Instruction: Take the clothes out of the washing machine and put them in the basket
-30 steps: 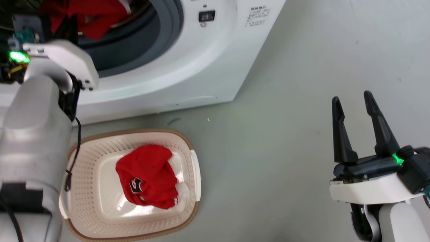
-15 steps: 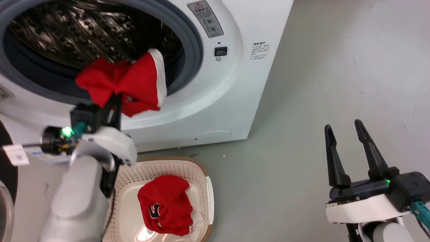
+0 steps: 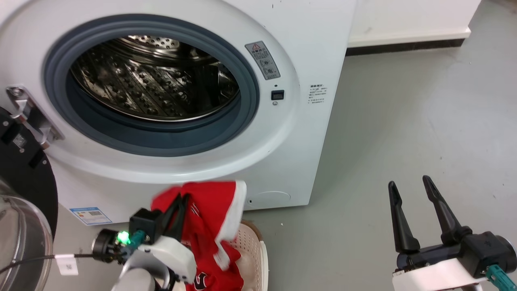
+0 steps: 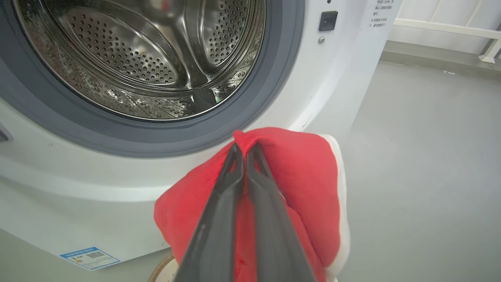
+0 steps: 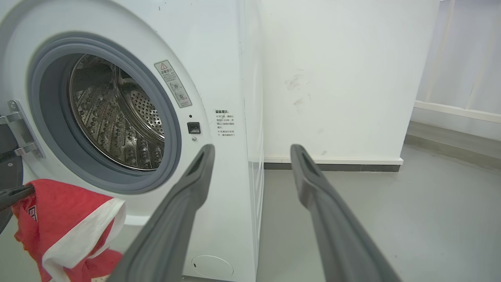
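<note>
The washing machine (image 3: 291,133) stands with its door open, and its steel drum (image 3: 153,81) looks bare inside. My left gripper (image 3: 181,199) is shut on a red garment with white trim (image 3: 208,200), held below the door opening and just above the basket (image 3: 252,246). Its lower folds hang into the basket. A second red garment with a black-and-white logo (image 3: 230,281) lies in the basket. The left wrist view has my left gripper (image 4: 244,147) pinching the red cloth (image 4: 305,176). My right gripper (image 3: 408,182) is open over the floor, well to the right.
The round glass door (image 3: 24,210) hangs open at the far left. Grey floor (image 3: 404,121) spreads right of the machine to a white wall (image 5: 332,78) with a dark skirting. The right wrist view takes in the machine (image 5: 219,58) and the hanging garment (image 5: 66,219).
My left gripper has drawn the red garment out of the drum opening and brought it over the basket. The head camera has tilted up. The right gripper stays open.
</note>
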Robot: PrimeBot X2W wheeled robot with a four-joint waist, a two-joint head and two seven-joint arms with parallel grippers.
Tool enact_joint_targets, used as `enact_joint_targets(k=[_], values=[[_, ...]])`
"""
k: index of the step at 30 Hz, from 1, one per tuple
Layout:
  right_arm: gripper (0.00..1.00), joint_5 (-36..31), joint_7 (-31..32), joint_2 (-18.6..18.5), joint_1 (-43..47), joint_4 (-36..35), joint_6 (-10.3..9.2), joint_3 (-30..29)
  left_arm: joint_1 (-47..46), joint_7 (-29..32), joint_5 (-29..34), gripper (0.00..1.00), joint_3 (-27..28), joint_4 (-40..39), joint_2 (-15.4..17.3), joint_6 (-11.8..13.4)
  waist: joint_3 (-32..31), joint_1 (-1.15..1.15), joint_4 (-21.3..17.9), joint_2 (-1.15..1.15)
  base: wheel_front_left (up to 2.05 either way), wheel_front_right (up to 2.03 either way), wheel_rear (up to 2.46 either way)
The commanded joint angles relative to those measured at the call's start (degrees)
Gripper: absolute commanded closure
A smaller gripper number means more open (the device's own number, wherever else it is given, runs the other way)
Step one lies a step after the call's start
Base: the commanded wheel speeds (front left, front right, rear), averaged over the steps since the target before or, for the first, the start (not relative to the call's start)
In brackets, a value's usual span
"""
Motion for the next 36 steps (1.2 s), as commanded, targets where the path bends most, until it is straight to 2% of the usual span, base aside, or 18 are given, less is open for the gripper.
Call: enact_joint_targets(k=[1,7,13,29,36], values=[[0.0,-0.07,-0.13,0.07,1.2,0.17,-0.04,-0.11,1.84,-0.14,-0.13,1.0,-0.61,-0.45,-0.3,-0.31,-1.54,0.01,0.91,0.0,0.0,0.0,0.0],[0.0,-0.3,-0.13,0.08,1.08,0.08,-0.05,0.65,4.45,-0.04,-1.03,1.0,-2.01,1.87,-1.21,-0.89,-1.63,0.01,0.42,0.0,0.0,0.0,0.0],[0.0,-0.43,-0.13,0.08,-0.96,-0.7,-0.04,0.44,2.45,0.05,-0.91,1.0,-3.6,6.8,-1.71,-1.22,1.67,0.01,-0.79,0.0,0.0,0.0,0.0],[0.0,1.43,-0.13,0.09,-10.12,-2.85,-0.04,-0.59,-11.83,-0.07,-0.2,1.0,-4.96,28.34,-0.1,-2.29,19.12,0.01,-4.79,0.0,0.0,0.0,0.0],[0.0,2.47,-0.13,0.08,-14.11,-3.79,-0.05,-0.51,-20.07,3.56,1.03,1.0,-6.35,39.78,1.29,-1.97,26.87,0.01,-6.3,0.0,0.0,0.0,0.0]])
